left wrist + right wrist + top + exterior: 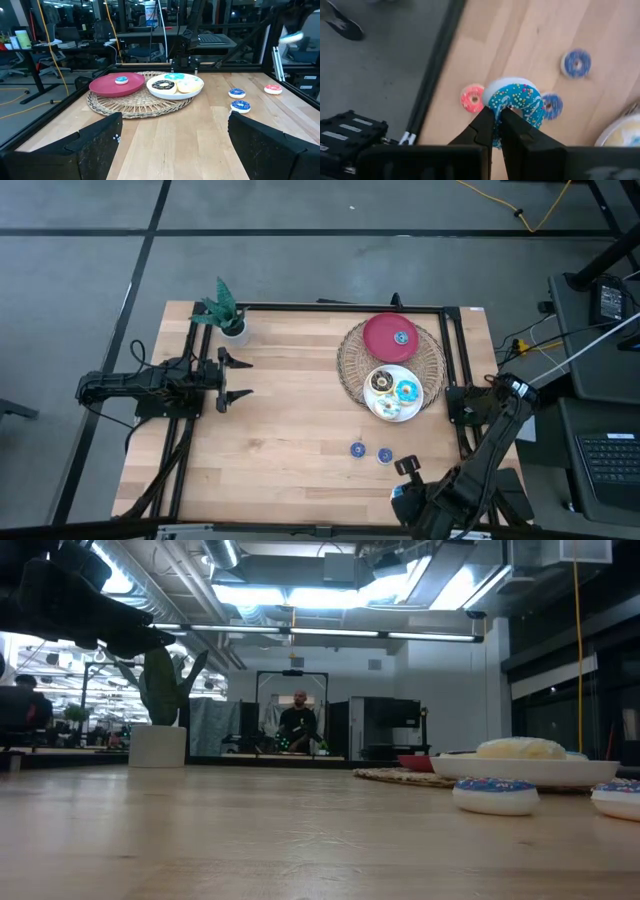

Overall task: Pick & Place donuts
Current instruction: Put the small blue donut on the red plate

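Your right gripper [496, 122] pinches a blue donut [516, 104] by its rim; carry it level to the white plate [378, 410].

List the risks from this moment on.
1. The right pincer pinches the blue-iced donut only by its rim, so it may slip out and fall.
2. The pink donut lies near the table edge; a dropped donut could knock it off.
3. The white plate already holds three donuts, so room there looks tight.

Overhead, table-level, two wrist views
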